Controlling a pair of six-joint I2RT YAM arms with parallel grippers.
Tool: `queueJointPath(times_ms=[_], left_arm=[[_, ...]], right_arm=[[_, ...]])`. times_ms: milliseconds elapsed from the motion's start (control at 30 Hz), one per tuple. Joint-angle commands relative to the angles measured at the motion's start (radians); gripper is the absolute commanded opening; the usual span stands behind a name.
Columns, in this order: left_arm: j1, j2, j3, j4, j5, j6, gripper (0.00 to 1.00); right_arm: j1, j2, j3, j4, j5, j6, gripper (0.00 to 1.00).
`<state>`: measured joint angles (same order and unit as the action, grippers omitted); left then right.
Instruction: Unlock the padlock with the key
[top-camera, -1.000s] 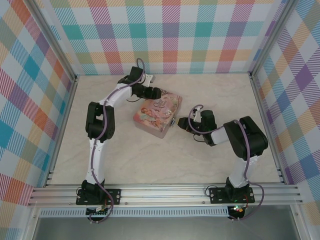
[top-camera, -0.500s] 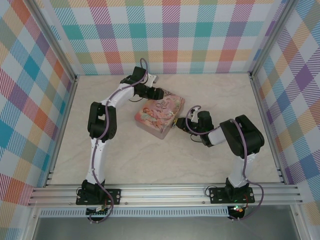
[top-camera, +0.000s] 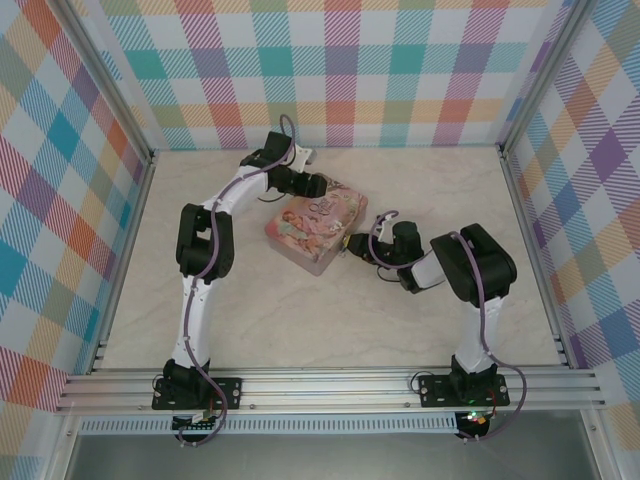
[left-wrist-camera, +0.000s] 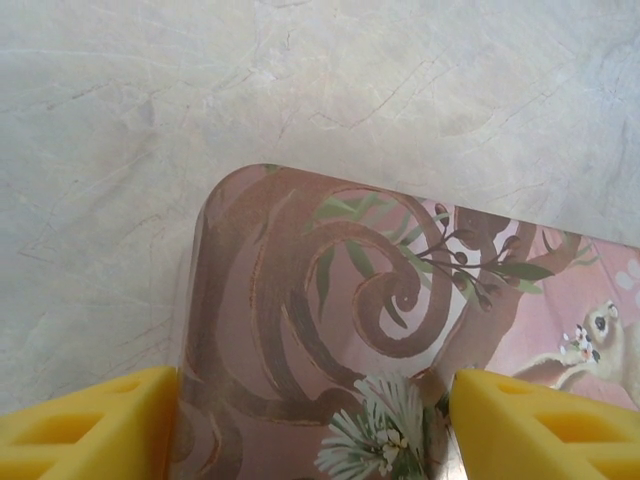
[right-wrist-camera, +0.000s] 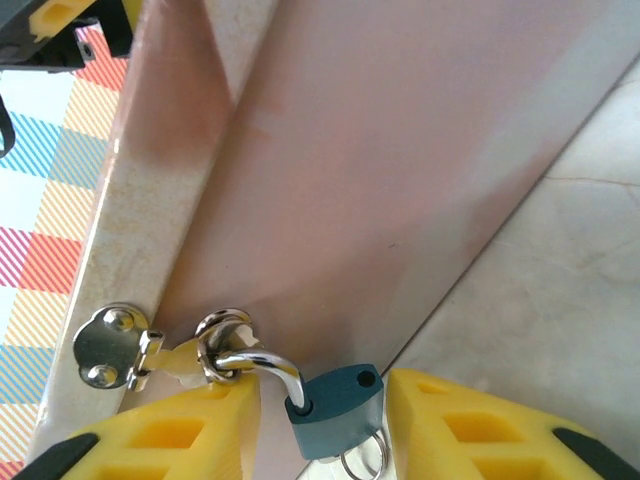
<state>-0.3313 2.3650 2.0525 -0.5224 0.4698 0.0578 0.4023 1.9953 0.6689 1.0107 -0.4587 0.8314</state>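
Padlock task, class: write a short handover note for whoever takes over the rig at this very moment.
The left gripper is open, fingers spread over a corner of the pink tin; contact unclear.
The right gripper is partly closed, one finger on each side of the padlock, grip unclear.
The padlock hangs from the hasp loop on the tin's side, shackle open, its free end out of the body.
The key is too small to pick out; thin wire rings hang under the padlock.
Done: arms in place. Left: the open padlock, still on the hasp.
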Motion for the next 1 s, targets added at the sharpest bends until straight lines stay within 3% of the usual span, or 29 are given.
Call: queueJointPath(times_ms=[0, 233, 600, 967], left_arm=[[-0.028, 0.050, 0.033, -0.083, 0.070, 0.014, 0.70], [-0.029, 0.100, 0.093, -0.109, 0.073, 0.014, 0.65], [-0.031, 0.145, 0.108, -0.141, 0.092, 0.022, 0.59], [-0.032, 0.139, 0.071, -0.112, 0.119, -0.005, 0.58]], right_arm=[[0.061, 0.066, 0.024, -0.103, -0.007, 0.012, 0.39], [0.070, 0.024, -0.031, -0.104, 0.080, -0.040, 0.41], [0.070, 0.104, -0.017, 0.202, 0.062, 0.063, 0.43], [0.079, 0.086, -0.033, 0.341, 0.102, 0.115, 0.40]])
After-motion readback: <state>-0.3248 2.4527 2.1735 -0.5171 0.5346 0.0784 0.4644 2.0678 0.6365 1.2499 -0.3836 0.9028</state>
